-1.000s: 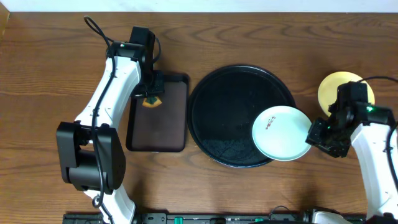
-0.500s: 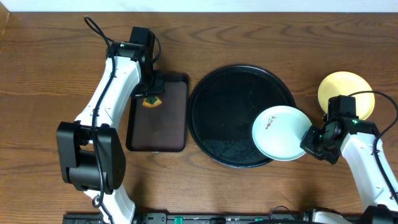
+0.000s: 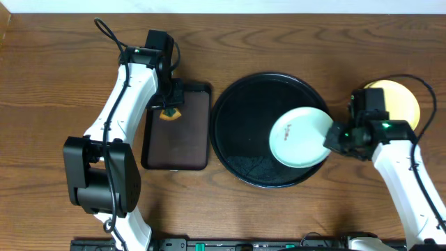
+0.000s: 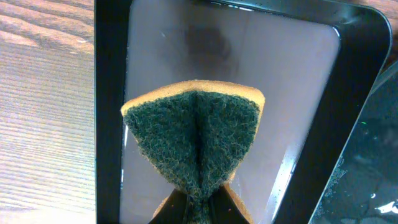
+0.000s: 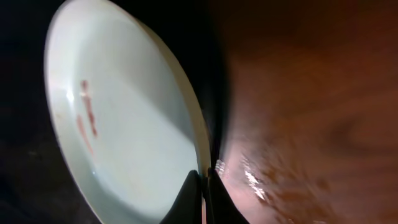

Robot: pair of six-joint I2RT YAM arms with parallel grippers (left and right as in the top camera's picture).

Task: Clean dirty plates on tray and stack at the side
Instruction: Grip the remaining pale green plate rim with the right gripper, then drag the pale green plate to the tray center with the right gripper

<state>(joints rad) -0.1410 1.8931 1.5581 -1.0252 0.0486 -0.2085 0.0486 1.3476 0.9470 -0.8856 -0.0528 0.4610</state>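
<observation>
Right arm, grasp phase. A second earlier the right hand stood partly open just beside the mint plate, which overhung the right rim of the black tray. Now we see its jaws pinched on that plate's right rim, and the plate has shifted inward over the tray's right half. In the right wrist view the mint plate stands steeply against the lens, so we judge it tipped up on the gripped side, though we cannot tell whether its far rim touches the tray. Reddish smears remain on its face. We therefore read the plate as secured but not yet cleaned.

The left hand has not moved. It is clamped on a folded green-and-yellow sponge above the far end of the brown tray, left of the desk's middle.

A yellow plate lies off the tray near the desk's right edge, partly covered by the right arm and its cable, so we cannot judge its cleanliness. No third plate is visible in any view. The right wrist view is dark and blurred beyond the rim.
</observation>
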